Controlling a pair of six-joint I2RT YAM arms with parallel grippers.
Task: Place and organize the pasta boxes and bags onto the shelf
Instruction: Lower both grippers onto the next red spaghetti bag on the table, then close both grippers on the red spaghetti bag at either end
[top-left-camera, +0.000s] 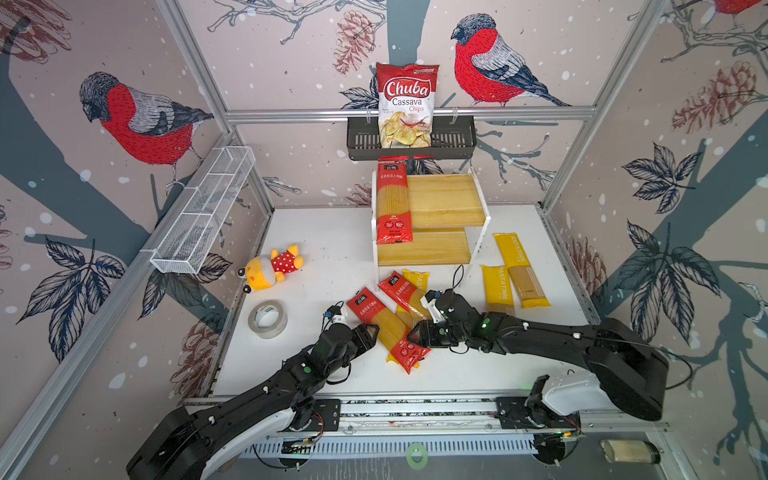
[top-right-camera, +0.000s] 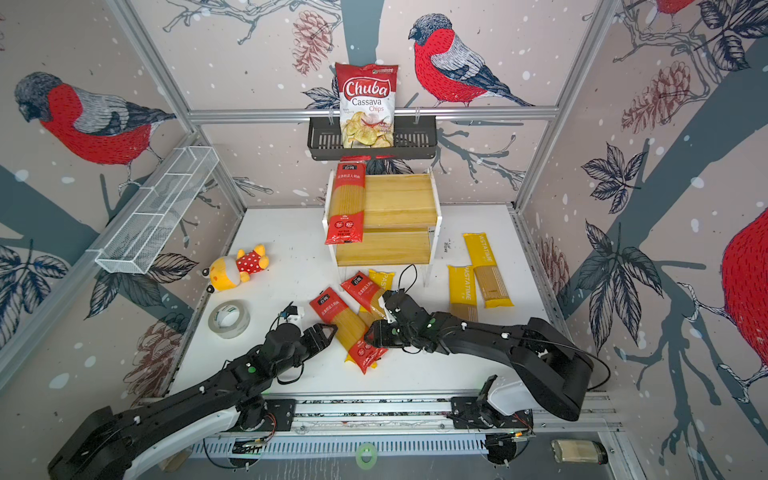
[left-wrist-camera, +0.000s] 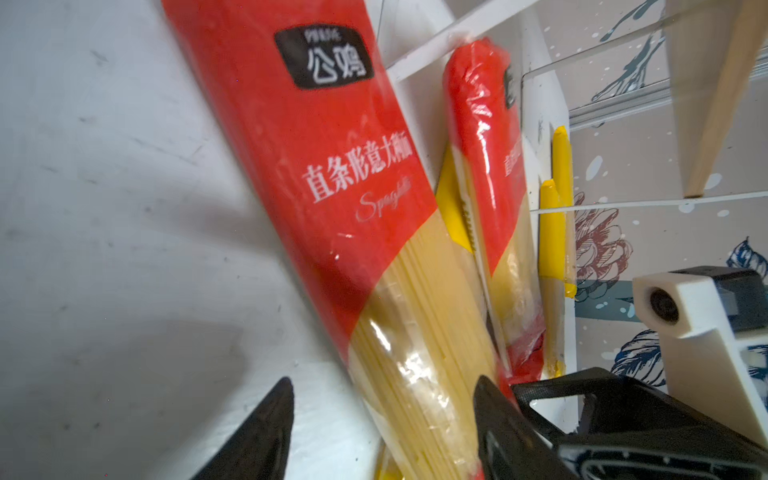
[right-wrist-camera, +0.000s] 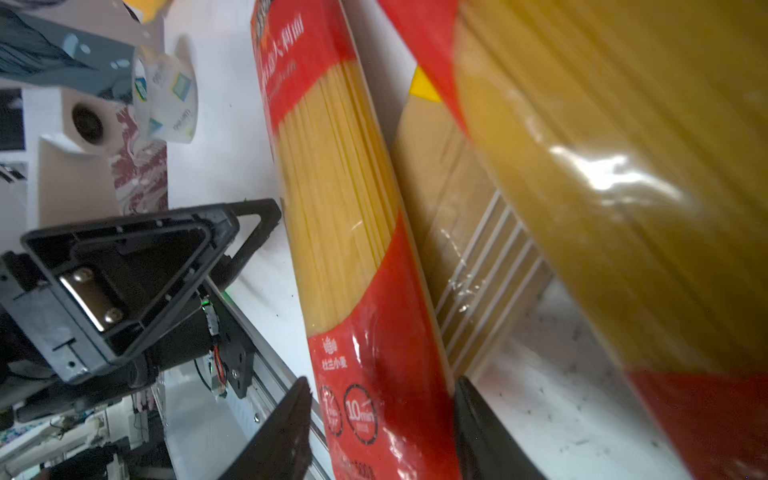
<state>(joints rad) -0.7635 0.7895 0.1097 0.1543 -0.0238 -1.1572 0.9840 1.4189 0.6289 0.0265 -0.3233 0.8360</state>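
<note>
A red pasta pack (top-left-camera: 388, 328) (top-right-camera: 347, 328) lies slanted near the table's front. My right gripper (top-left-camera: 413, 334) (right-wrist-camera: 382, 386) is shut on its red lower end, one jaw against each long edge. My left gripper (top-left-camera: 373, 332) (left-wrist-camera: 384, 399) is open around the pack's clear window (left-wrist-camera: 424, 365), with a gap at one jaw. A second red pack (top-left-camera: 401, 291) lies on a yellow pack (top-left-camera: 417, 278) just behind. Two more yellow packs (top-left-camera: 496, 286) (top-left-camera: 519, 266) lie to the right. On the left side of the wooden shelf (top-left-camera: 444, 199) lies another red pack (top-left-camera: 394, 203).
A plush toy (top-left-camera: 272, 266) and a tape roll (top-left-camera: 268, 319) sit on the left of the table. A chips bag (top-left-camera: 406, 106) stands in the black basket (top-left-camera: 453, 141) above the shelf. A white wire basket (top-left-camera: 203, 208) hangs on the left wall.
</note>
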